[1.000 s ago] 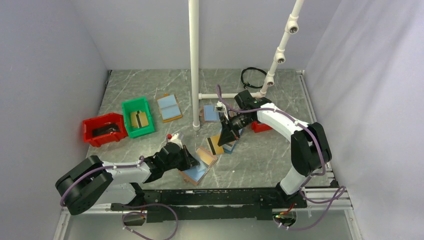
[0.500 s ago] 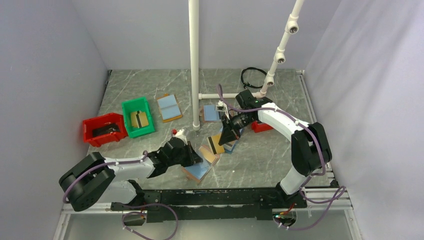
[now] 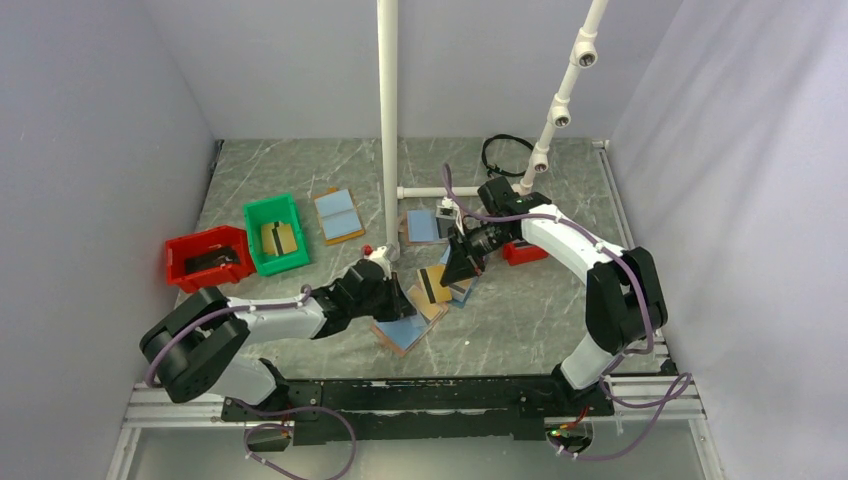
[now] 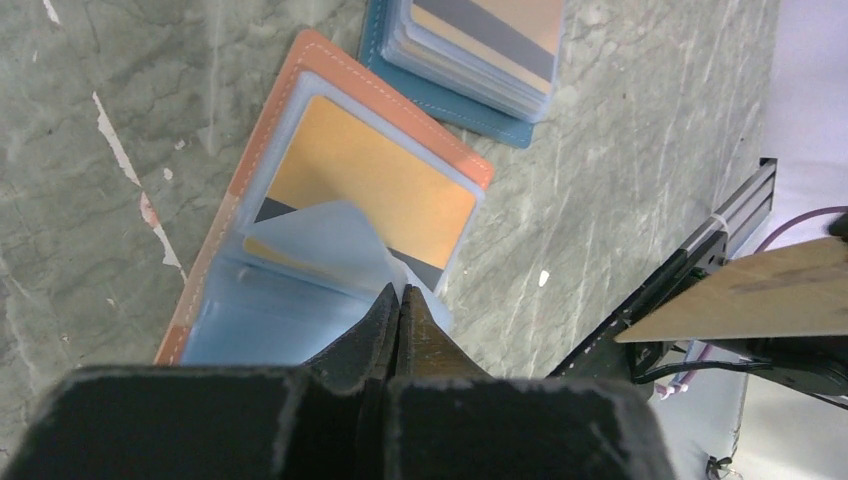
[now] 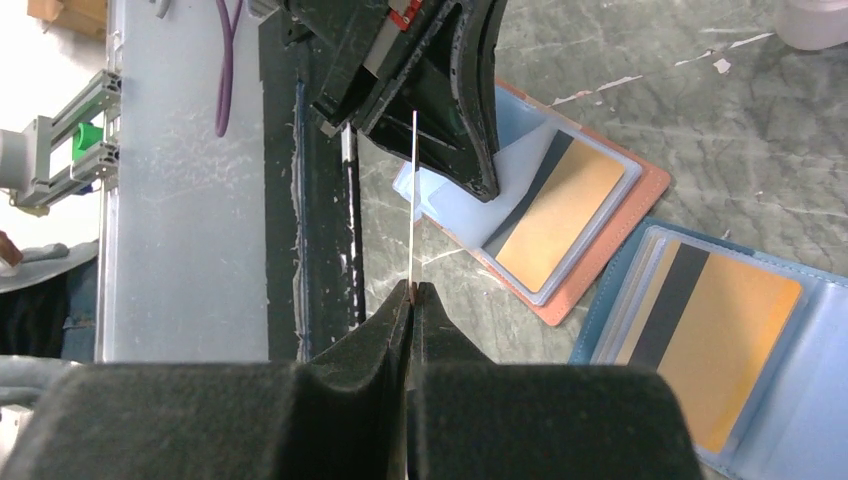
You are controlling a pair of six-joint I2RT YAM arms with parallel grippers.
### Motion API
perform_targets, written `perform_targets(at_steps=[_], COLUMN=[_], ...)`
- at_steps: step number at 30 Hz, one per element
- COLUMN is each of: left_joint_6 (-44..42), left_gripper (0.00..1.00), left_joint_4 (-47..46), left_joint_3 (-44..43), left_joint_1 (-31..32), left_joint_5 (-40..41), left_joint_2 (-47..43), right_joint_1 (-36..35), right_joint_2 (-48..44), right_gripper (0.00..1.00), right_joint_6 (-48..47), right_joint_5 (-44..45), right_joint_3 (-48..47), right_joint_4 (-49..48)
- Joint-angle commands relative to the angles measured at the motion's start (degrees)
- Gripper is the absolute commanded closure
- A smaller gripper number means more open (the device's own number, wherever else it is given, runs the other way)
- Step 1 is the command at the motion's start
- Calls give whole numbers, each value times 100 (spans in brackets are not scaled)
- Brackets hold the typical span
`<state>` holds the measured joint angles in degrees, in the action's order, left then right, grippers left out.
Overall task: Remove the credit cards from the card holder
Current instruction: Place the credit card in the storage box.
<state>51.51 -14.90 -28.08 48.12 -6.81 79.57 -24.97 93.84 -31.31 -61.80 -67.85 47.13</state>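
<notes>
Your left fingers (image 4: 395,300) are pressed together with no gap between the tips. They sit at the edge of a translucent pale blue sleeve (image 4: 325,240) that curls up off the open card holder (image 4: 240,320). From the wrist view you cannot tell whether any of that sleeve is pinched between the tips or only touched by them. The card holder lies flat on the counter (image 4: 600,150), near the front edge and right under your left fingers, with its tan-brown rim around a light blue inside. In its far half you see a credit card (image 4: 370,190) tucked in its pocket, orange-gold on its face with a dark grey stripe along one side. Just beyond that half lies a navy-rimmed holder (image 4: 455,110) with a striped gold card, its corner touching or nearly touching the tan rim. Your right fingers (image 5: 413,290) are clamped shut on a thin card (image 5: 413,200), held upright and seen edge-on as a pale line from the right wrist. That card hangs above the counter beside the card holder, close to the left fingers, and clear of them in the top view.
</notes>
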Motion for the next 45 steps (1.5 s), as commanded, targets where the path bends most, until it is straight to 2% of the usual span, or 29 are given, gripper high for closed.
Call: perform_targets(at_steps=[1, 5, 15, 19, 24, 25, 28, 31, 34, 38, 41, 45], left_joint_6=[-88, 165, 732, 751, 625, 555, 480, 324, -21, -527, -842, -1106], left_gripper=[100, 99, 73, 68, 61, 57, 31, 17, 12, 11, 11, 11], left_joint_4=[114, 404, 1165, 1465, 2517, 2718, 3369, 3678, 3500, 2718, 1919, 1024], left_joint_3=[-71, 79, 498, 566, 509, 495, 454, 494, 583, 755, 790, 656], left_joint_1=[-13, -21, -20, -13, -14, -13, -20, -31, -42, -40, -41, -46], left_joint_5=[-122, -29, 331, 519, 663, 753, 1179, 1431, 1370, 907, 530, 252], left_joint_2=[146, -15, -903, -1412, -2460, -2698, -3497, -4310, -5015, -5474, -5284, -4505], right_joint_1=[54, 63, 63, 63, 63, 60, 63, 61, 63, 62, 63, 63], right_joint_2=[-244, -221, -149, -138, -122, -123, -129, -143, -129, -96, -70, -76], right_gripper=[100, 100, 100, 100, 100, 100, 100, 100, 100, 100, 100, 100], right_joint_6=[-143, -137, -121, -114, -103, -97, -90, -79, -77, -73, -110, -175], right_joint_5=[-163, -164, -174, -196, -209, -208, -216, -235, -257, -333, -399, -496], right_joint_3=[-36, -35, -17, -10, -17, -17, -11, -11, -4, 0, -17, -17], right_joint_4=[16, 13, -13, -20, -11, -11, -20, -24, -29, -26, 18, 70])
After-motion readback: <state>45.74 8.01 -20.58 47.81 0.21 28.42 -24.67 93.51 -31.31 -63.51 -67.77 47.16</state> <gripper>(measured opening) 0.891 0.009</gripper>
